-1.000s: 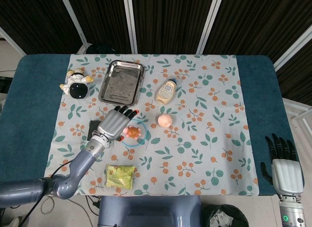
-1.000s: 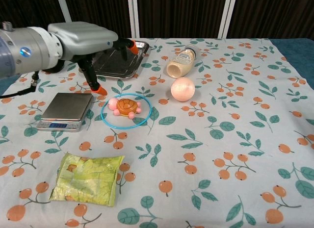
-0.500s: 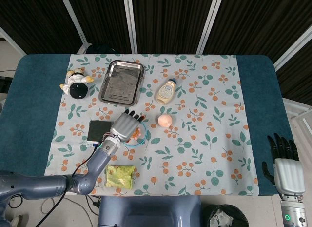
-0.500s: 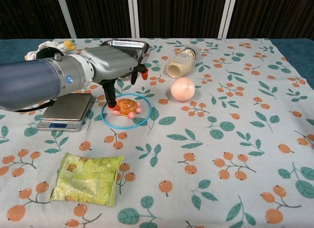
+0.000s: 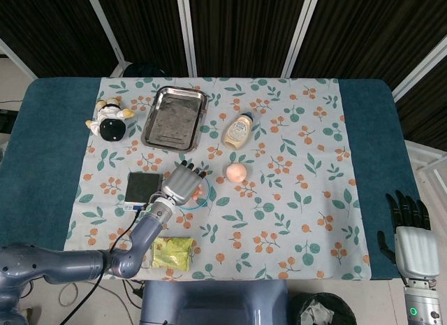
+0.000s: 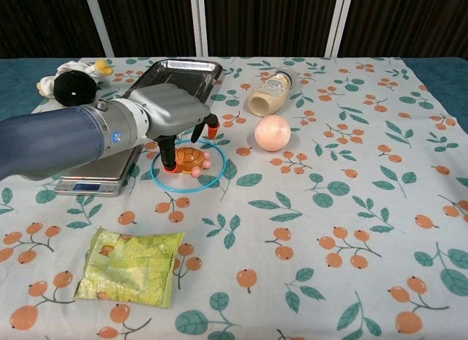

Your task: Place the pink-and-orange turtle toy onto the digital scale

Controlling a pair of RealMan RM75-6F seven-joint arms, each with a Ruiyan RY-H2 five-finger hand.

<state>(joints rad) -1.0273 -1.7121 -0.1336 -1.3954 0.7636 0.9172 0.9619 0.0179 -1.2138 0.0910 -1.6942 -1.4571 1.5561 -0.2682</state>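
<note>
The pink-and-orange turtle toy (image 6: pixel 193 159) lies inside a blue ring (image 6: pixel 187 187) on the patterned cloth. My left hand (image 6: pixel 170 110) hovers low over it, fingers spread. Its thumb tip touches the turtle's left side, while the other fingertips (image 6: pixel 212 127) stay clear behind it. In the head view the left hand (image 5: pixel 184 184) covers most of the turtle. The digital scale (image 5: pixel 143 186) sits just left of the hand, and in the chest view the scale (image 6: pixel 86 182) is half hidden by my forearm. My right hand (image 5: pixel 411 237) hangs open, off the table's near right corner.
A peach-coloured ball (image 6: pixel 272 132) and a lying sauce bottle (image 6: pixel 268 93) are right of the turtle. A metal tray (image 6: pixel 183 69) stands behind the hand, and a plush toy (image 6: pixel 72 80) at the far left. A green snack packet (image 6: pixel 131 267) lies near the front edge.
My left hand moved right from above the scale and sank over the turtle, until its thumb reached the toy. The turtle has stayed in the ring. The right hand barely moved.
</note>
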